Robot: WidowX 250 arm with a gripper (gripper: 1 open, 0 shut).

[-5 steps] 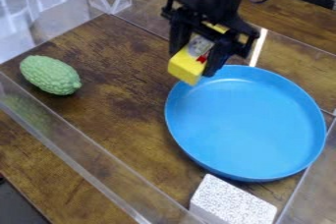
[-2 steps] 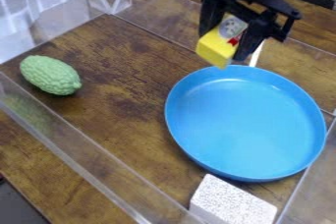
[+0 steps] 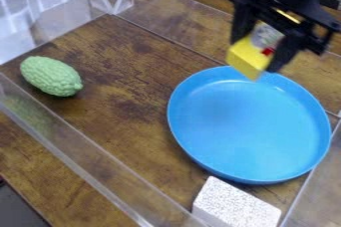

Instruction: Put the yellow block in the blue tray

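Pinching yellow block (image 3: 249,58) in gripper (image 3: 260,44), up above far edge of blue tray (image 3: 249,126). Green bumpy oval (image 3: 51,76) off to left, white speckled block (image 3: 236,203) at near side.

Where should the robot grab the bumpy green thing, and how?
Probably across its middle, coming from above: the bumpy green oval lies on its side, longer than it is wide, so its narrow width should fit the tool best.
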